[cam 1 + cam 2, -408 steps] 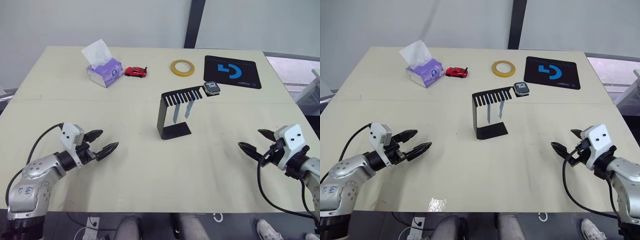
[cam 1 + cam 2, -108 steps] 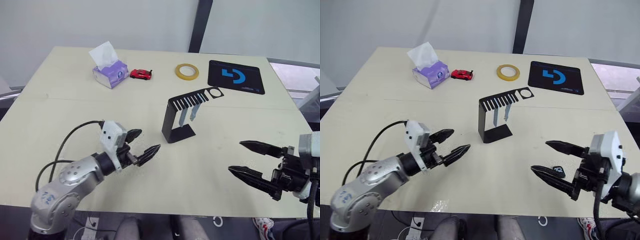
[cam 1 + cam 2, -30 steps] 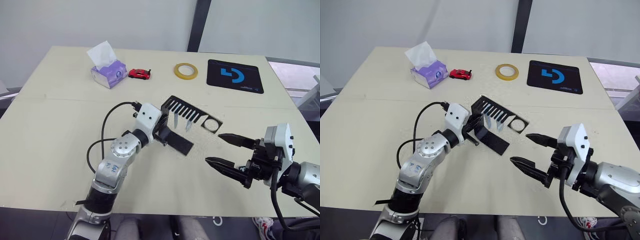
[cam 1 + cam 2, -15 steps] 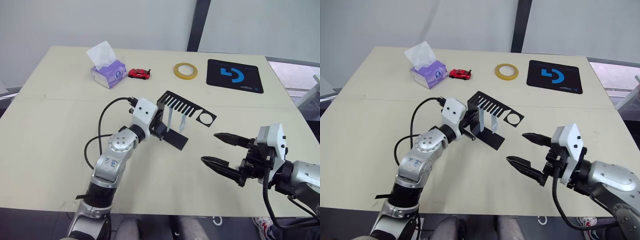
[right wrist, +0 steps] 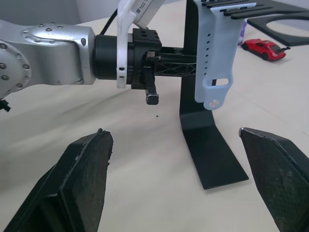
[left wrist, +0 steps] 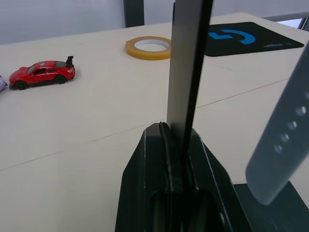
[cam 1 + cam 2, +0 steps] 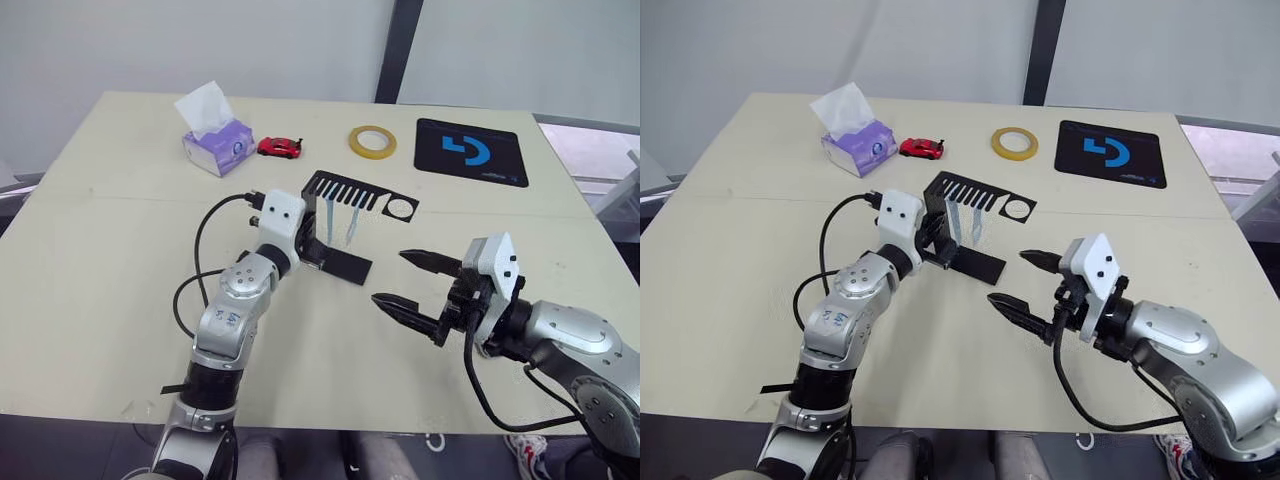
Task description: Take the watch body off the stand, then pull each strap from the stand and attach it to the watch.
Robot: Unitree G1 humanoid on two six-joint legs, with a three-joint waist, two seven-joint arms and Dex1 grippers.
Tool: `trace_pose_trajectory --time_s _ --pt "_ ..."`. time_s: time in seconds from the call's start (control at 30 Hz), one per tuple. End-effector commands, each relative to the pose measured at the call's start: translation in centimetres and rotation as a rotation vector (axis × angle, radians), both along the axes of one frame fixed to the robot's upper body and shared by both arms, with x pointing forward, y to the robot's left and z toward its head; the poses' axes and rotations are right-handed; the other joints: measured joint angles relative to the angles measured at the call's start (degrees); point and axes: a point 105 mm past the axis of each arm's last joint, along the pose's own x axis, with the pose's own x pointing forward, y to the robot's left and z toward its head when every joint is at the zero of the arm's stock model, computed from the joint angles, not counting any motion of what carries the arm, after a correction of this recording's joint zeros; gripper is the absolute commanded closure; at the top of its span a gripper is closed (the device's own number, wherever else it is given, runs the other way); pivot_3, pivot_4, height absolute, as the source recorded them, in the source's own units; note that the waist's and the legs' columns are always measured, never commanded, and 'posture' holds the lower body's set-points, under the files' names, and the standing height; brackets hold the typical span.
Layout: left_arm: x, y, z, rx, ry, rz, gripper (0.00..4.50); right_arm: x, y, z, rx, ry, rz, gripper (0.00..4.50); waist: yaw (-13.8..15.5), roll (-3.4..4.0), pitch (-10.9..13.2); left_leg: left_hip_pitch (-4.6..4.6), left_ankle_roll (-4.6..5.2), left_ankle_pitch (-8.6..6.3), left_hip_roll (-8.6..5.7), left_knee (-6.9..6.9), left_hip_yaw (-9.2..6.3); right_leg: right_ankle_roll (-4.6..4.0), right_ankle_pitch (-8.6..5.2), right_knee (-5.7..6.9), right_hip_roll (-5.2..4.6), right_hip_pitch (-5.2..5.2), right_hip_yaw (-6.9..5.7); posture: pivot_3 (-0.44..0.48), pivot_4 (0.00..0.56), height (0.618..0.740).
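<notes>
fingers of the left gripper (image 6: pixel 177 145) are pinched tight on the upright of the stand (image 7: pixel 335 262), a thin black sheet-metal bracket that sits on the table (image 7: pixel 120 260) near its middle. the stand's flat base rests on the tabletop and its slotted top plate, with the round hole at the far end, reaches out toward the right side. two pale blue-grey straps (image 7: pixel 340 225) hang from the comb slots, side by side, dangling free above the base; in the right wrist view the farther one shows its row of holes.

the right gripper (image 7: pixel 408 282) hovers just right of the stand, pointed at it, its two black fingers (image 5: pixel 84 164) spread wide apart and gripping nothing, touching neither stand nor straps.

i can't make out the watch body anywhere; the round hole in the top plate is bare.

along the far edge sit a tissue box (image 7: pixel 215 145), a red toy car (image 7: pixel 279 147), a roll of yellow tape (image 7: pixel 372 141) and a black mouse pad (image 7: pixel 470 152) with a blue logo, all well apart from the stand.
</notes>
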Motion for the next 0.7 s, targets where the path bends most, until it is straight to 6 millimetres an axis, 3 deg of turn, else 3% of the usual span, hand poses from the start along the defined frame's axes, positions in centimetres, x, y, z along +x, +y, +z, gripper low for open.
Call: trace_pose_trajectory --time_s 0.03,0.7 --pt "-0.1 -0.2 1.1 -0.003 -0.042 0.037 4.48 0.3 0.1 0.5 -0.009 -0.037 -0.05 0.0 0.05 0.0 0.0 0.0 0.0 0.0 0.0 0.0 0.0 0.0 0.0 0.0 0.0 0.0 -0.01 0.0 0.15 0.738" --pt "0.4 -1.0 1.5 -0.003 -0.017 0.166 4.48 3.2 4.2 2.0 0.152 0.012 -0.496 0.0 -0.09 0.02 -0.02 -0.33 0.02 0.03 -0.15 -0.01 0.02 -0.02 0.01 0.07 -0.36 -0.37 -0.27 0.0 0.15 0.738"
